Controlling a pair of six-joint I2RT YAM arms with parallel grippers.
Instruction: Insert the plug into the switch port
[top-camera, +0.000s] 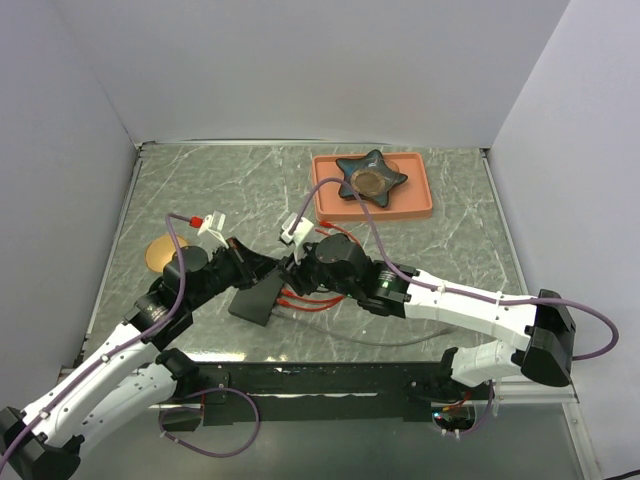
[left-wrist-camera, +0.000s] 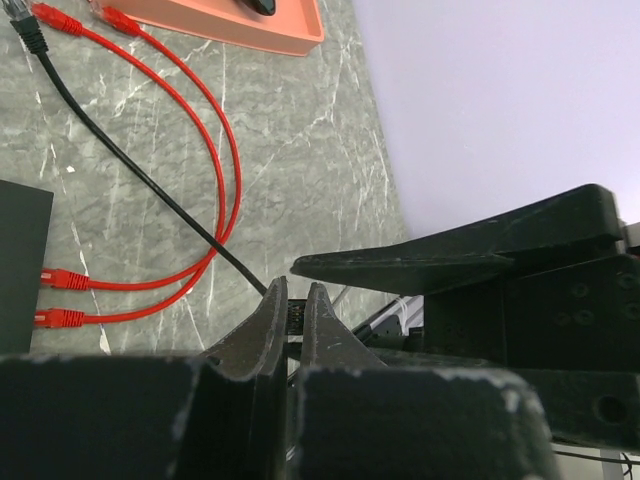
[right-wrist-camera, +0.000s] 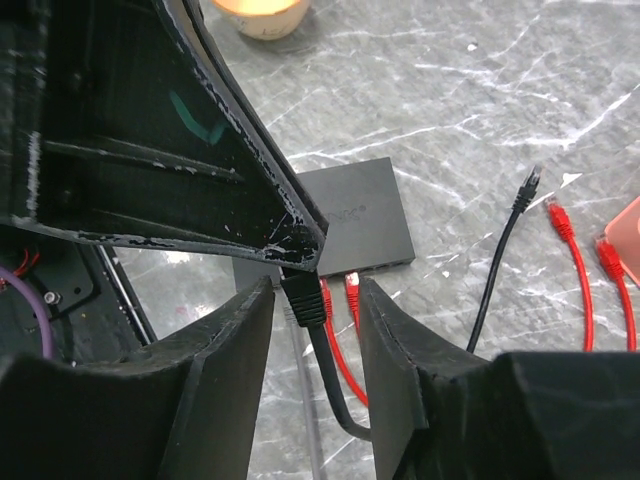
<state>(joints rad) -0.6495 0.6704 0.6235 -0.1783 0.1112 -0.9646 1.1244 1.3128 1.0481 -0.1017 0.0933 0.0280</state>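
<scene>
Table (top-camera: 440, 250): both arms meet mid-table, right over the work.

Right gripper (right-wrist-camera: 315, 287): fingers spread, straddling the plug with daylight on both sides. It isn't gripping anything.

Left gripper (left-wrist-camera: 297, 305): fingers pressed together on a small black piece where the black cable (left-wrist-camera: 130, 160) ends. The right wrist view shows its tip sitting on the plug's head, so I read it as the one pinching the plug.

Switch (right-wrist-camera: 362, 215): flat on the table, just beyond and below the two grippers. Its socket edge faces the right arm. Two red patch cables (left-wrist-camera: 215, 170) are already seated in that edge, side by side.

Plug (right-wrist-camera: 303, 298): black RJ45, nose toward the socket edge. Its long axis runs roughly square to that edge and in line with the seated red plugs. From the right wrist it sits just beside them, on their left, held in the air well above the switch. I can't tell its exact height above the sockets from these views.

My read: the move is a handover: the right gripper closes on the plug, then the left lets go. The left arm has the grip for now. The risk after that is the nose coming in high or skewed and shoving the switch, since nothing is holding it down.
</scene>
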